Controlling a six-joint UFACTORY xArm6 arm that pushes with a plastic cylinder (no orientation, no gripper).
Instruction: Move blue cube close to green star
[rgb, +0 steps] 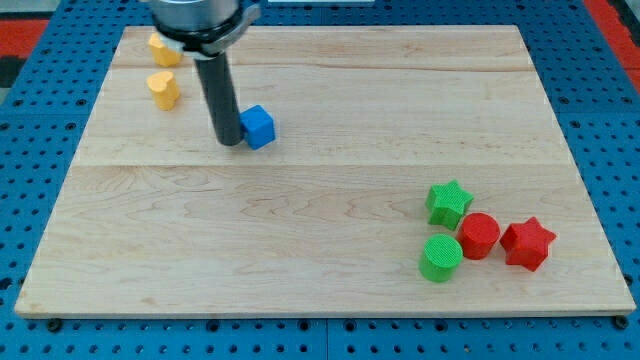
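Note:
The blue cube (259, 127) lies on the wooden board at the view's upper left of centre. The green star (449, 202) lies far off at the view's lower right. My tip (229, 142) stands just left of the blue cube, touching or nearly touching its left side. The dark rod rises from it to the view's top.
A green cylinder (440, 258), a red cylinder (479, 236) and a red star (528, 244) cluster around the green star. Two yellow blocks (164, 89) (164, 48) lie at the view's upper left. The wooden board (320, 190) rests on a blue pegboard surface.

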